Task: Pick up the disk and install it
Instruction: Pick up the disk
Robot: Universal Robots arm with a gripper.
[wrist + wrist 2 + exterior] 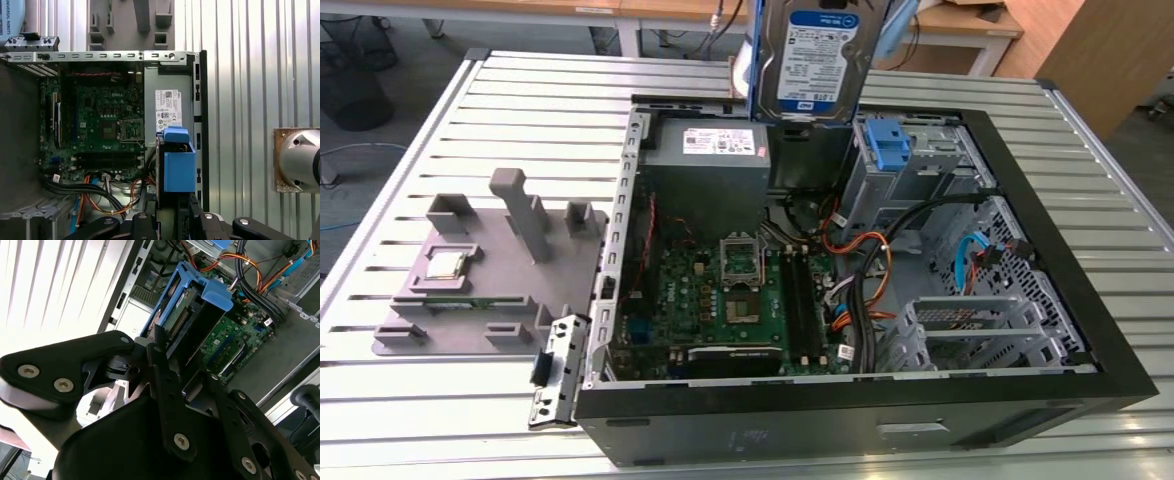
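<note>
The gripper (186, 366) is clamped on the disk (811, 55), whose silver body in its blue bracket stands on edge between the black fingers (161, 352) and reaches out past their tips, as both wrist views show. In the exterior view the disk hangs label outward, clear of everything beneath it. Under the gripper lies the open computer case (854, 430): the first wrist view looks down past the held disk's blue edge onto the grey power-supply box (167, 107) close beside that edge, with the green motherboard (100, 125) farther off to the side.
</note>
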